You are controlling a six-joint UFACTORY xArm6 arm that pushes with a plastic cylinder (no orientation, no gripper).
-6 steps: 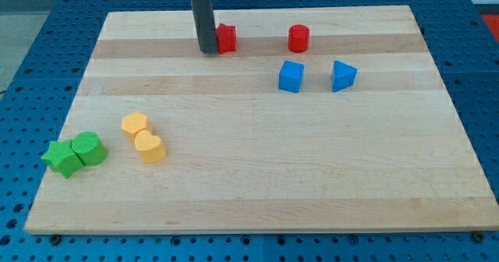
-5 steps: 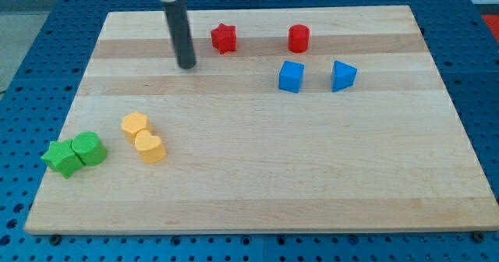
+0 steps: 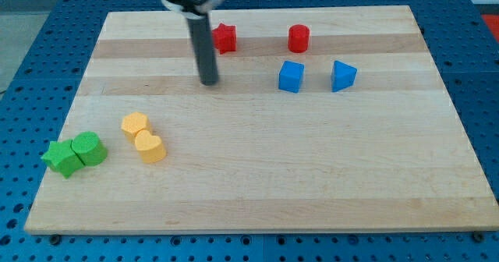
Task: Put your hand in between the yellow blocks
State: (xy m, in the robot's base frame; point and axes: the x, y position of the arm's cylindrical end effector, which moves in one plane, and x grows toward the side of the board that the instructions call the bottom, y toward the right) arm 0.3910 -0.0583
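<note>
Two yellow blocks lie touching at the view's left: a yellow hexagonal block [image 3: 134, 125] and, just below and to its right, a yellow heart-shaped block [image 3: 150, 147]. My tip [image 3: 209, 82] rests on the board well above and to the right of them, below and left of the red star block [image 3: 224, 37]. It touches no block.
A red cylinder [image 3: 299, 38] sits at the view's top. A blue cube [image 3: 291, 76] and a blue triangular block [image 3: 342, 76] lie at the right. A green star [image 3: 61, 158] and another green block [image 3: 90, 148] touch near the wooden board's [image 3: 312, 176] left edge.
My tip moved from beside the red star down and left, then swung right and lower to its present spot. No block has moved.
</note>
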